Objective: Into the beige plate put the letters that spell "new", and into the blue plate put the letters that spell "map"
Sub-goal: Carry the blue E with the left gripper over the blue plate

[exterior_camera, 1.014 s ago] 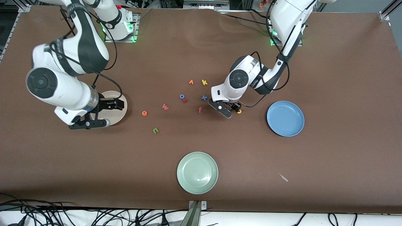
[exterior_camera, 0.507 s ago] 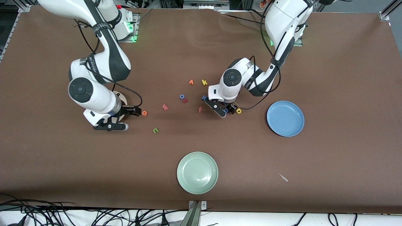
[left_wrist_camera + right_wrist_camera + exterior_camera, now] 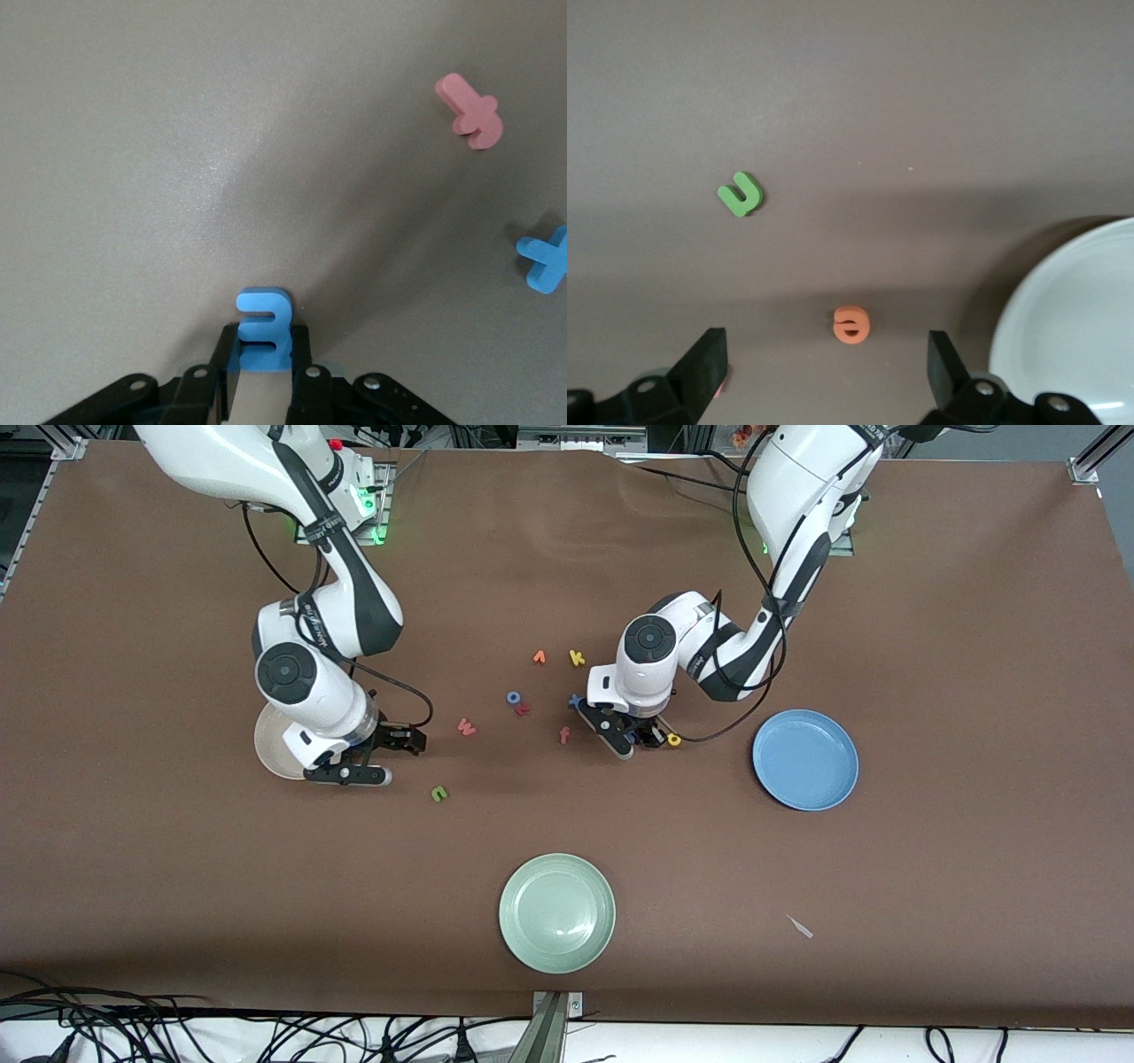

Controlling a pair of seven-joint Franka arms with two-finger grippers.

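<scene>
Low over the table near the yellow round letter (image 3: 674,739), my left gripper (image 3: 633,737) is shut on the blue m (image 3: 264,328), which lies flat between its fingers (image 3: 305,376). My right gripper (image 3: 824,356) hangs open over the orange e (image 3: 851,323), which lies flat between the spread fingers; in the front view that hand (image 3: 383,757) hides the e. The green n (image 3: 439,793) and pinkish-red w (image 3: 467,727) lie beside it. Half of the beige plate (image 3: 268,751) shows under the right arm. The blue plate (image 3: 804,759) stands toward the left arm's end.
A pale green plate (image 3: 556,912) sits near the front edge. Spare letters lie mid-table: orange v (image 3: 539,657), yellow k (image 3: 577,658), blue o (image 3: 513,697), a red letter (image 3: 523,709), salmon f (image 3: 472,113), blue x (image 3: 547,258). A small pale scrap (image 3: 800,926) lies near the front.
The left gripper has closed on the blue m. The right arm has swung from over the beige plate to over the orange e, uncovering part of the plate.
</scene>
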